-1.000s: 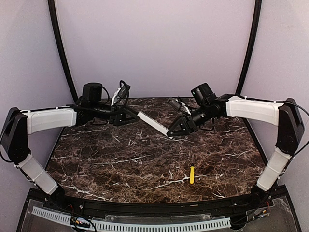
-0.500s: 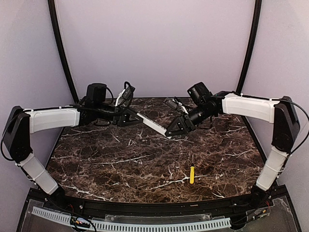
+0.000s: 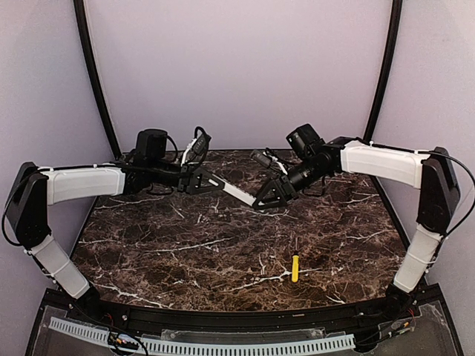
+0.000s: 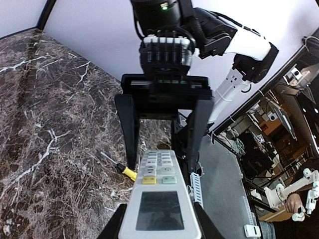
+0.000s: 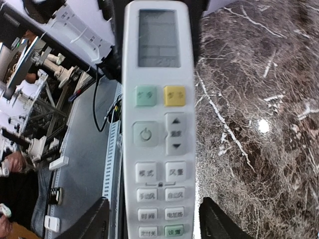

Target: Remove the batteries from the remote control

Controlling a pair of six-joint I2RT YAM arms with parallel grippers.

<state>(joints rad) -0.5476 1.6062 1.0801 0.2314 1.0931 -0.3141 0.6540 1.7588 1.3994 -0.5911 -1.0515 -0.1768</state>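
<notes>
Left end effector [image 3: 211, 181] clamps slim white bar-shaped remote control [image 3: 236, 193]; right end effector [image 3: 261, 203] straddles it, open-jawed.

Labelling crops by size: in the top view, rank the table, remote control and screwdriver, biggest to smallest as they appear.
1. table
2. remote control, ends hidden by the fingers and held up nearer the camera, so its lead is unsure
3. screwdriver, thinner, slightly shorter-looking

Power sign [image 5: 144, 134] and arrows [image 5: 178, 133] on remote control [image 5: 155, 79] buttons
</notes>
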